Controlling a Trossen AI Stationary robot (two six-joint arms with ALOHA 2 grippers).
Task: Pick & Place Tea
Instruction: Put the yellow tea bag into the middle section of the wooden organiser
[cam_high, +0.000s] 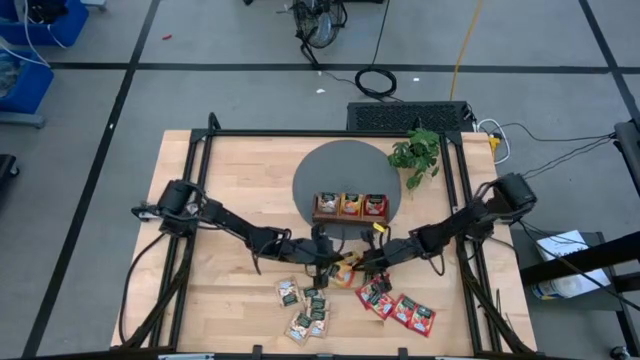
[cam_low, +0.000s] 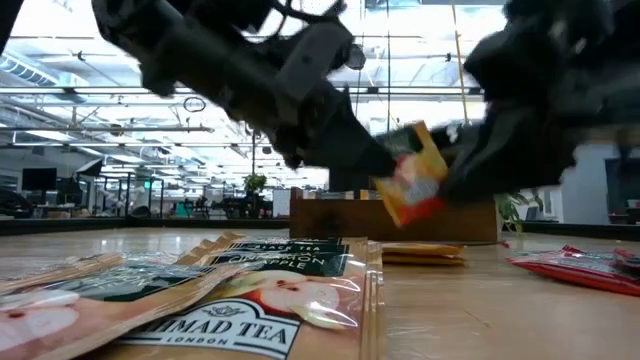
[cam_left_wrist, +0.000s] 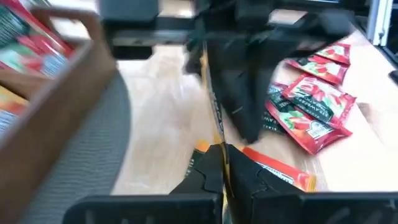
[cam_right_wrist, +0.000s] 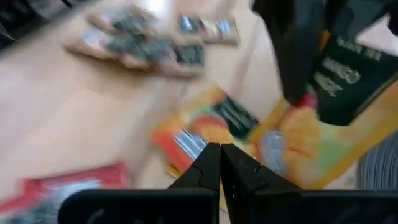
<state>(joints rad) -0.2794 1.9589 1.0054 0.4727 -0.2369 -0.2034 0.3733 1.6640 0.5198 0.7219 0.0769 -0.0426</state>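
An orange tea sachet hangs tilted in the air in front of the brown tray. My left gripper is shut on it. In the right wrist view the sachet shows its printed face, with my left gripper's fingers on its upper part. My right gripper is shut too, close to the sachet. Another orange sachet lies flat on the table below. My left gripper pinches the orange sachet between its two fingers at one edge, seen edge-on in its wrist view. The fingers come slanting down from the table's left. The sachet is lifted clear of the table and tilted. My right gripper's shut fingers lie close along the sachet's face; I cannot tell whether they touch it.
Several pale green-white sachets lie near the front edge, left of centre, and red ones to their right. The tray stands on a grey round mat and has sachets in its three compartments. A green plant stands at the back right.
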